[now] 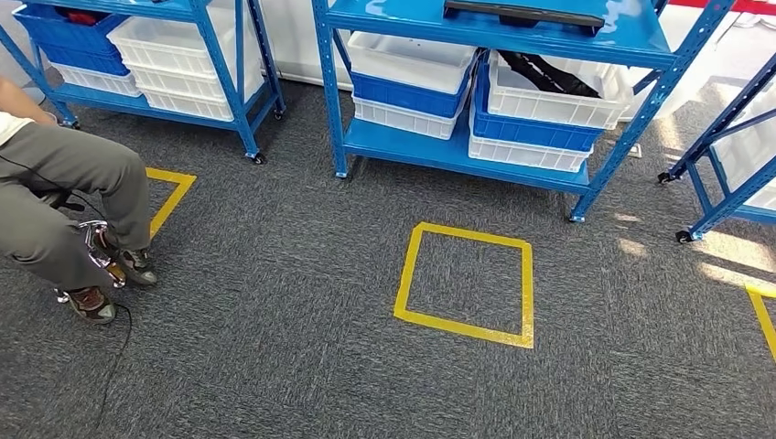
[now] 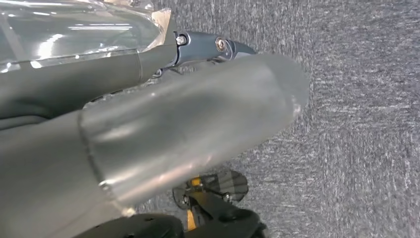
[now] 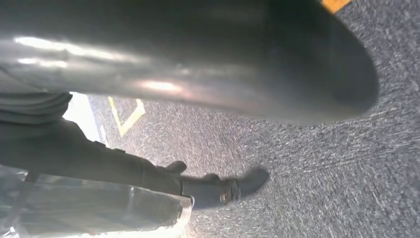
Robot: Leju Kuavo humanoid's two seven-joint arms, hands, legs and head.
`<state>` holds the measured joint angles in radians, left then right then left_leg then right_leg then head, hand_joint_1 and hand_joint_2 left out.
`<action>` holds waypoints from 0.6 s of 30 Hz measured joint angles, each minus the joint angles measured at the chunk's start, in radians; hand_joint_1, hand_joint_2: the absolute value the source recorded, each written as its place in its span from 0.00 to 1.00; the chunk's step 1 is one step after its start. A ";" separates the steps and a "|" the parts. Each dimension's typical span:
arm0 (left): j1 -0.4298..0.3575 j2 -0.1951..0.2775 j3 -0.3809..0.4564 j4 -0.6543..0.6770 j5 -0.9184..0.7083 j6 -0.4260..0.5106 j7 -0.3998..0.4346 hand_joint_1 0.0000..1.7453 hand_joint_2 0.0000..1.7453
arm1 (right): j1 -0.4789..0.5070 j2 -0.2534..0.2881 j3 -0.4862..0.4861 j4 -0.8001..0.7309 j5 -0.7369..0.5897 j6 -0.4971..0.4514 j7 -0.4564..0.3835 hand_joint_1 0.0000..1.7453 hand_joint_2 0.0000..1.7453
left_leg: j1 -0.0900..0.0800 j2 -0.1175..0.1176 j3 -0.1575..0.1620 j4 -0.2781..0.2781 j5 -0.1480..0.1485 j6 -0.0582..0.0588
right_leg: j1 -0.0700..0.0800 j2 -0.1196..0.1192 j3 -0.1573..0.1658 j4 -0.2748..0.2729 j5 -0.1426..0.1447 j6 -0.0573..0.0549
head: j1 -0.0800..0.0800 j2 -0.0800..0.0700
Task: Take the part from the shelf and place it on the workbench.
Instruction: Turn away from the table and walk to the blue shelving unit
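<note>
Part (image 1: 522, 16): long dark flat bar on top of the mid shelf (image 1: 494, 32), far centre. Prob stiff, light-ish, smooth; grab mid-length w/ a wrap so it won't tip. L hand (image 2: 148, 134) + R hand (image 3: 198, 64): blurred, can't tell grip state.

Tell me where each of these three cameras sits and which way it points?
Head view: high on the robot, looking forward and down at blue shelves, a yellow taped square and a seated person.
Left wrist view: at the left wrist, facing the carpet past the left robot hand.
Right wrist view: same, past the right robot hand.
All share the carpet.
</note>
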<state>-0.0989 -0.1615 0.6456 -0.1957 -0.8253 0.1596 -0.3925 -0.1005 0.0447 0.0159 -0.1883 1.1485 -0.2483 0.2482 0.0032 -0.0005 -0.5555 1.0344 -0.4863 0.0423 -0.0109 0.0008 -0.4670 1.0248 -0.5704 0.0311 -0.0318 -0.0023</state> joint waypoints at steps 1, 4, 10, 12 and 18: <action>-0.002 -0.001 0.000 0.000 0.000 0.000 -0.003 0.00 0.00 | -0.001 0.000 0.000 0.000 -0.002 0.000 -0.001 0.00 0.00 | 0.002 0.001 0.008 -0.013 0.002 0.006 | 0.001 0.000 -0.015 0.032 -0.014 -0.001 | 0.002 0.000; -0.004 -0.002 0.000 0.000 0.000 0.000 -0.007 0.00 0.00 | 0.000 -0.001 -0.005 0.000 -0.016 0.000 -0.004 0.00 0.00 | 0.002 0.002 0.022 -0.025 -0.005 0.019 | -0.001 0.000 -0.144 0.226 -0.068 -0.007 | 0.005 0.000; 0.000 -0.004 0.000 0.000 -0.002 -0.002 -0.005 0.00 0.00 | 0.009 -0.005 -0.019 0.001 -0.026 -0.001 -0.005 0.00 0.00 | -0.005 0.000 0.067 -0.024 -0.053 0.007 | 0.001 -0.017 -0.154 0.051 0.105 0.021 | 0.008 0.000; -0.003 -0.004 0.000 0.000 -0.003 -0.002 -0.003 0.00 0.00 | 0.008 -0.005 -0.021 0.001 -0.026 -0.001 -0.006 0.00 0.00 | -0.011 0.003 0.072 -0.024 -0.068 -0.002 | 0.006 -0.021 -0.139 0.011 0.126 0.004 | 0.007 0.000; -0.008 -0.004 -0.001 -0.001 -0.009 -0.003 0.001 0.00 0.00 | 0.006 -0.006 -0.028 0.001 -0.030 -0.004 -0.007 0.00 0.00 | 0.001 0.007 0.010 0.119 -0.150 -0.033 | -0.009 0.005 -0.116 0.003 0.108 -0.037 | 0.002 0.000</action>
<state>-0.1072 -0.1655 0.6449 -0.1965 -0.8342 0.1570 -0.3915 -0.0947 0.0387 -0.0120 -0.1873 1.1187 -0.2522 0.2410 0.0041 0.0070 -0.5451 1.1532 -0.6364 0.0091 -0.0194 0.0055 -0.5829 1.0277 -0.4623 -0.0058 -0.0294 -0.0023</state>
